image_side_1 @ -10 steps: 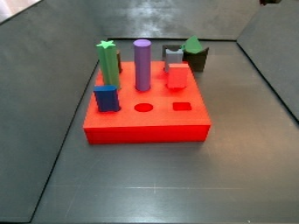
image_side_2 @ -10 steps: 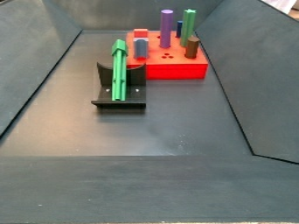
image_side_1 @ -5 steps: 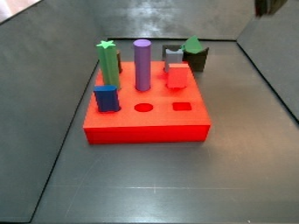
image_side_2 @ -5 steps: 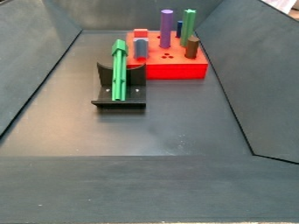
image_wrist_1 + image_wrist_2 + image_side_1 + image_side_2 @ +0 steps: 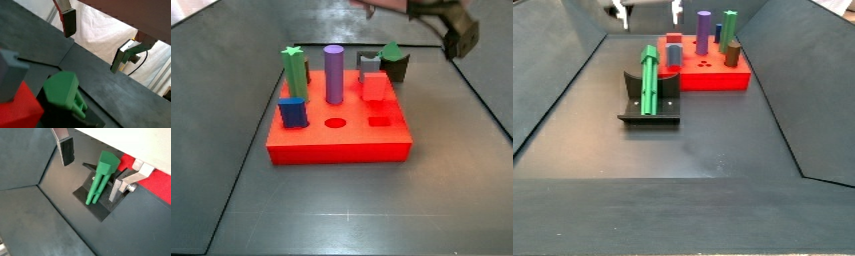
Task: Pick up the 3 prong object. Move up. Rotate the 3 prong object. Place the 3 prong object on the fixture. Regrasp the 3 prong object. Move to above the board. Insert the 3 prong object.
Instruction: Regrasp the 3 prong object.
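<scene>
Gripper (image 5: 647, 12) high at the far end of the table (image 5: 714, 140), above and behind the fixture (image 5: 651, 108); in a side view only its two fingertips enter at the picture's upper edge. Jaws spread wide, nothing between them. In a wrist view the two silver fingers (image 5: 65, 148) with dark pads stand well apart, with the fixture and its piece seen in the gap below, not touched.

3 prong object (image 5: 648, 78): green, long, resting on the fixture, leaning along the bracket's upright with its lobed end uppermost. In a wrist view (image 5: 101, 177) it lies slanted in the dark L-shaped bracket (image 5: 100, 203), broad end toward the board. In the closer wrist view its green end (image 5: 65, 92) fills the lower part, with the dark fixture (image 5: 67, 115) under it.

Board (image 5: 714, 72): red slab, just beyond the fixture and near it; whether they touch, cannot tell. In a side view (image 5: 338, 140) it carries a bright green star-topped post (image 5: 294, 68), a purple post (image 5: 333, 73), a blue block (image 5: 293, 111), a red block with a grey block behind it. A round hole (image 5: 335, 124) and a square hole (image 5: 380, 122) sit open on the near edge of the slab.

Blurred arm (image 5: 445, 20) crosses the upper right corner of that side view.
</scene>
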Motion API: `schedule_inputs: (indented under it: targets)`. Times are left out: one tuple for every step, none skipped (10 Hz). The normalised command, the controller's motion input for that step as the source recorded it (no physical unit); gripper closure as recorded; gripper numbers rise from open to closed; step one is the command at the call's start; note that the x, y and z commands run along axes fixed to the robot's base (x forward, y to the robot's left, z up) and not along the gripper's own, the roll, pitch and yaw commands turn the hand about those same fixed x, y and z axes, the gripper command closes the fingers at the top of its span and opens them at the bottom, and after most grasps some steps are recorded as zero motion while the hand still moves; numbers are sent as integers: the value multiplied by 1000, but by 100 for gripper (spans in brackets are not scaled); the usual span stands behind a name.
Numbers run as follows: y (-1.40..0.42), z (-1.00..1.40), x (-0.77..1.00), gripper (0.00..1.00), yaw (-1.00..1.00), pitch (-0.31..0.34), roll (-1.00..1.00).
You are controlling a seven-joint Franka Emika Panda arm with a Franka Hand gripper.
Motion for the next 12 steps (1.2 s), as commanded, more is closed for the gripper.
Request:
schedule_inputs:
  targets:
    - [6,-1000,112,0,77,-26,88]
    - [1,-1000,126,0,60,-27,80]
    - [-2,-1000,137,0,50,-32,78]
    - [-6,-1000,143,0,41,-27,78]
    - [-8,-1000,147,0,36,-21,79]
    - [-12,-816,132,0,29,-12,81]
    - [-17,-631,104,0,26,-3,81]
    - [-17,-491,94,0,25,0,82]
    - [-15,-351,89,0,29,2,86]
    - [6,-230,87,0,29,13,89]
    - [7,-234,71,0,26,20,82]
    - [7,-234,71,0,26,20,82]
